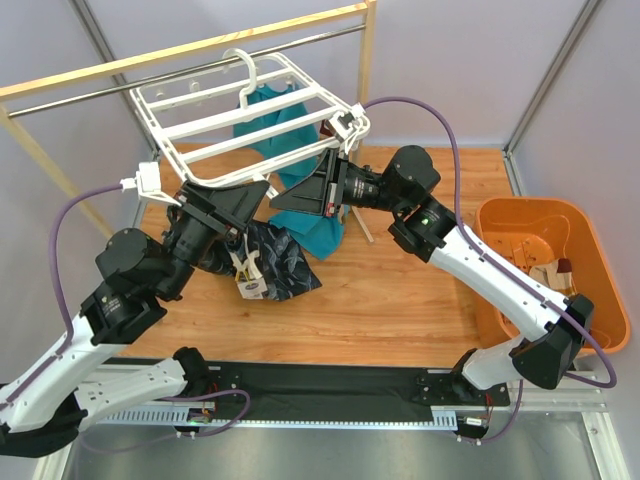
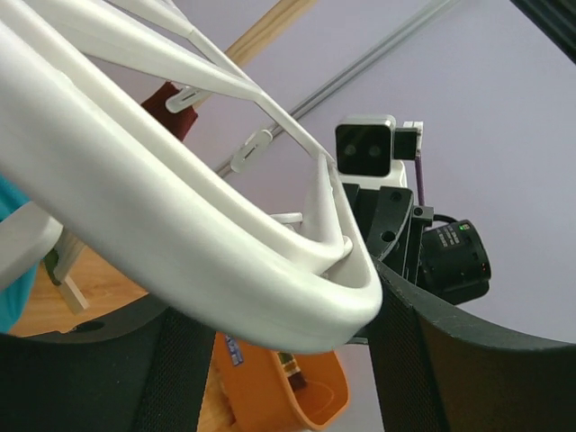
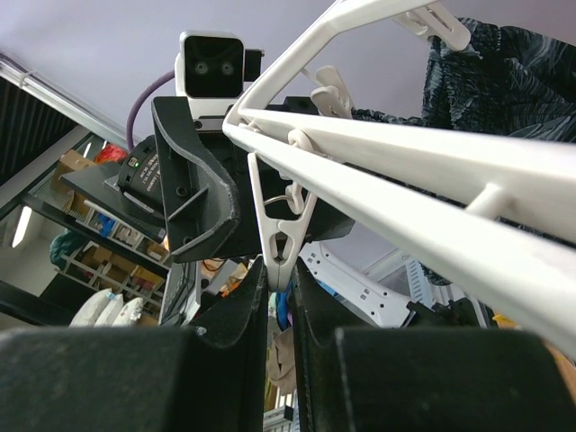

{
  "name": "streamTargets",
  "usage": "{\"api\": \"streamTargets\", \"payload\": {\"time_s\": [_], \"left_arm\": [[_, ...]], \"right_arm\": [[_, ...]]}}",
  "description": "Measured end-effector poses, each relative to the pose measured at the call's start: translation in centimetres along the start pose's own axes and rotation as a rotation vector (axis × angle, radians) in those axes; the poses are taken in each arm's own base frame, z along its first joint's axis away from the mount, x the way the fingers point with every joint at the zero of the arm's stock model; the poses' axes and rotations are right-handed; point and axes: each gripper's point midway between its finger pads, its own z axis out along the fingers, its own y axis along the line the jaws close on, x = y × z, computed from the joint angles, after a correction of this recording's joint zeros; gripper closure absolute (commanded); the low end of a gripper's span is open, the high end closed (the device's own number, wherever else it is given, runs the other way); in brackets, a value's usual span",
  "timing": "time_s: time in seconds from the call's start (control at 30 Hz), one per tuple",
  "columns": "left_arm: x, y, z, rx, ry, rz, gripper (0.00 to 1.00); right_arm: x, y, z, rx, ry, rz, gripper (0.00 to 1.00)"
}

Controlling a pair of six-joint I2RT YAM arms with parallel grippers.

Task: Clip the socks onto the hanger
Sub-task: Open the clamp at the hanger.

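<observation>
Two pincers meet at the near edge of the large white plastic drying hanger [image 2: 135, 207], which is tilted above the wooden table [image 1: 400, 300]. The left pincer [image 1: 245, 200] gapes wide around the hanger's rounded corner. The right pincer [image 3: 281, 290] is nearly closed, pinching a small white dangling clip [image 3: 277, 243]. A beige-and-maroon sock [image 1: 248, 275] lies in the orange bin at the right.

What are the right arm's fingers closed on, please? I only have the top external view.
Observer: In the right wrist view, the right fingers pinch a small white plastic clip dangling from the large white plastic drying hanger.
Operator: Thank you; and the other arm?
Observer: In the left wrist view, the left fingers stand apart, either side of the hanger's rounded corner.
Operator: Is a sock in that clip?
Observer: No cloth shows in it.
</observation>
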Motion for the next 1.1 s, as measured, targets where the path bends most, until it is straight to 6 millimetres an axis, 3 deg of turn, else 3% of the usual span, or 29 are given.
{"api": "streamTargets", "payload": {"time_s": [0.67,1.1], "left_arm": [[-0.7,-2.0,0.1,0.090,-0.041,-0.114,0.41],[-0.3,-2.1,0.3,0.097,-0.025,-0.114,0.37]], "right_arm": [[0.4,0.1,0.3,-0.020,0.019,0.009,1.00],[0.7,0.2,0.3,-0.028,0.035,0.009,1.00]]}}
